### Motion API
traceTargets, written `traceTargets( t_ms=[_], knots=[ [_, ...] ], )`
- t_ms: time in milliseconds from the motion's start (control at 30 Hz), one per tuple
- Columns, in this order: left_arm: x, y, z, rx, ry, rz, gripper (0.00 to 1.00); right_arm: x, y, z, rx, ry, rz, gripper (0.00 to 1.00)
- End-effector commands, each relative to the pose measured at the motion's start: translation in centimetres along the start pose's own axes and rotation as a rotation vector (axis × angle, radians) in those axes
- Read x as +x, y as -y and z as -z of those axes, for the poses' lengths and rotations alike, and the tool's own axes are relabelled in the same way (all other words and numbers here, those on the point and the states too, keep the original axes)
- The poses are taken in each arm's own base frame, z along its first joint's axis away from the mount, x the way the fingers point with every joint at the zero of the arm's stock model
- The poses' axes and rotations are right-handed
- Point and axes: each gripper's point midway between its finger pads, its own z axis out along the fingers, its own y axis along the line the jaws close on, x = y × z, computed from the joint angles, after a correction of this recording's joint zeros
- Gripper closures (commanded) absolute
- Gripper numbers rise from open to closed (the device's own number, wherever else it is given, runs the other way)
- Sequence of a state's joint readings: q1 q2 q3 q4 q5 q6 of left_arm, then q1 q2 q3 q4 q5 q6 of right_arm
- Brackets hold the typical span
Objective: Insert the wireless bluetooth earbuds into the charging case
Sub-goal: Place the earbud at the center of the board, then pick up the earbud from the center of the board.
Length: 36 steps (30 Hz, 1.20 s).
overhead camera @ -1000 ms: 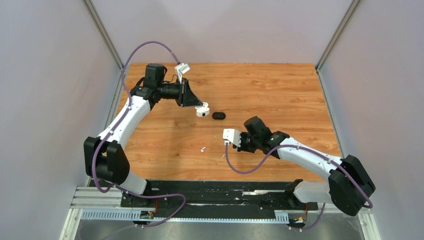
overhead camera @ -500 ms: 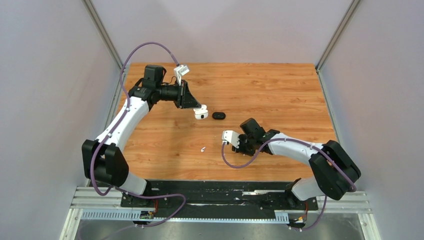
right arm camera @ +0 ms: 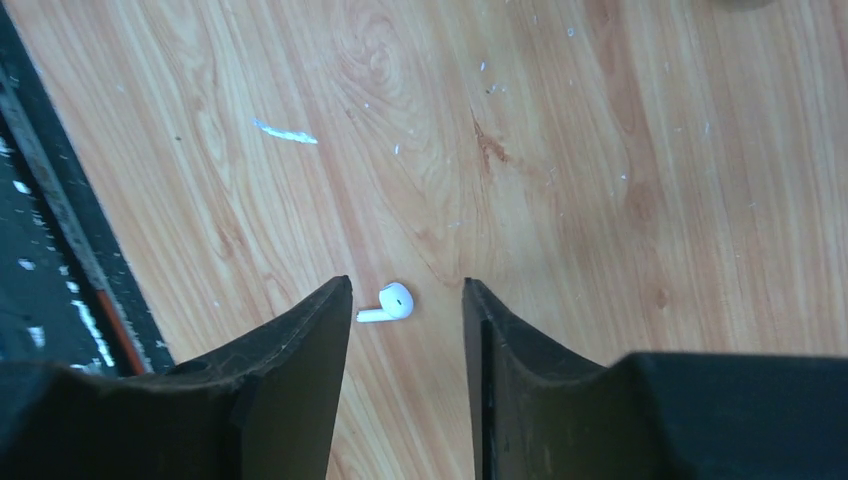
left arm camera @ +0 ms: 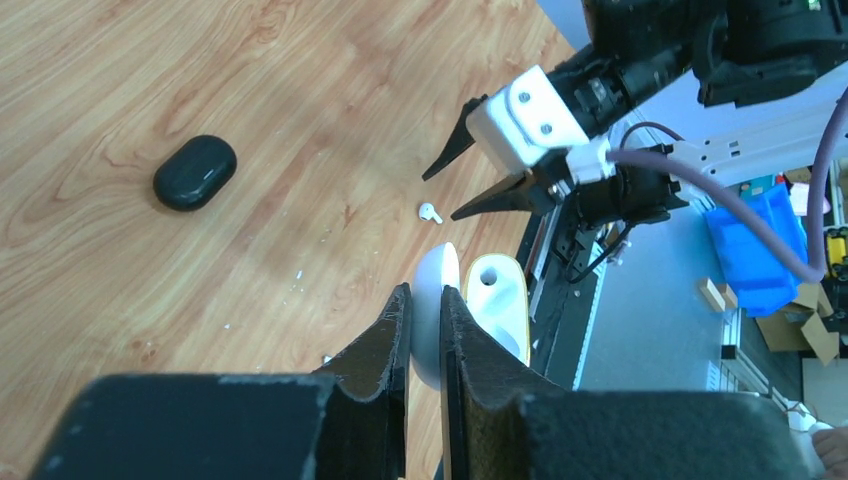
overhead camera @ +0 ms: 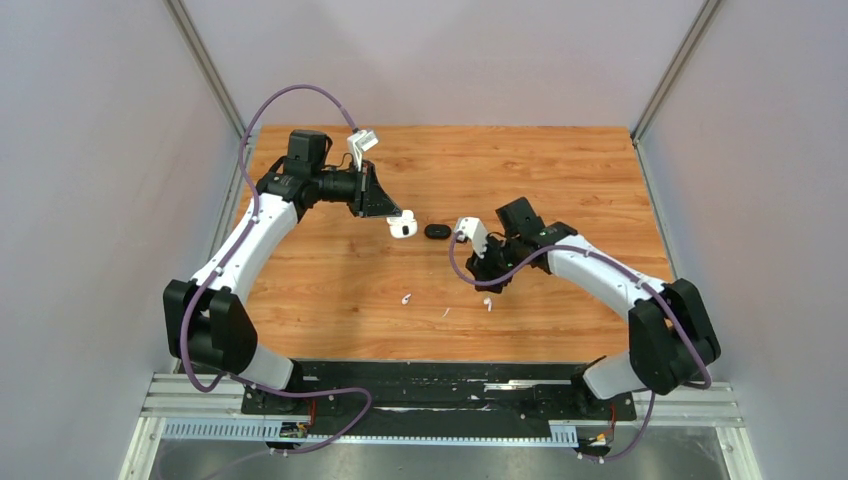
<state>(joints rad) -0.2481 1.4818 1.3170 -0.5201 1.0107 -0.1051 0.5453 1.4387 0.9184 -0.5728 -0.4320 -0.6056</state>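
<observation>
Since a second earlier, my right arm had swung up the table and turned its wrist downward, and the right gripper (overhead camera: 489, 286) had spread its jaws. My left arm had hardly shifted.

In the right wrist view the right gripper (right arm camera: 407, 287) stood parted over the wooden table (overhead camera: 560, 170), holding nothing. The right earbud (right arm camera: 392, 300) lay on its side on the wood in the gap between the two fingertips, its short stem pointing toward one finger (whether it touched that finger I could not tell). From above, this right earbud (overhead camera: 488, 303) sat just below the fingers, on the side nearer my bases.

The left earbud (overhead camera: 406, 297) lay alone on the wood, well apart from the right one, and a thin white fleck (overhead camera: 445, 312) lay between the two.

My left gripper (overhead camera: 396, 215) was clenched on the charging case (overhead camera: 403, 229) and held it off the table. In the left wrist view the left gripper (left arm camera: 425, 292) pinched the case's white lid edge-on between its fingers, with the open body and its pale hollow hanging beside them. A black oval thing (overhead camera: 437, 231) lay on the wood just beside the case, between it and my right wrist.
</observation>
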Motion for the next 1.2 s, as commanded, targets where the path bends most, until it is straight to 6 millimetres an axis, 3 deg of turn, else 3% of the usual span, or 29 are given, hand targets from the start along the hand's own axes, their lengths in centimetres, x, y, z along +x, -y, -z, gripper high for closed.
traceTargets(
  t_ms=[0,467,1167],
  knots=[
    [-1.5,1.2,0.6,0.019,0.042,-0.047,1.00,-0.1,-2.3,0.7,-0.189,-0.004,-0.153,0.58],
    [-1.0,1.2,0.7,0.011,0.041,-0.043,1.00,2.7,0.3,-1.4,-0.204,-0.114,-0.119,0.61],
    [-0.9,0.8,1.0,-0.001,0.052,-0.035,1.00,4.8,0.5,-2.8,-0.217,-0.169,-0.084,0.69]
  ],
)
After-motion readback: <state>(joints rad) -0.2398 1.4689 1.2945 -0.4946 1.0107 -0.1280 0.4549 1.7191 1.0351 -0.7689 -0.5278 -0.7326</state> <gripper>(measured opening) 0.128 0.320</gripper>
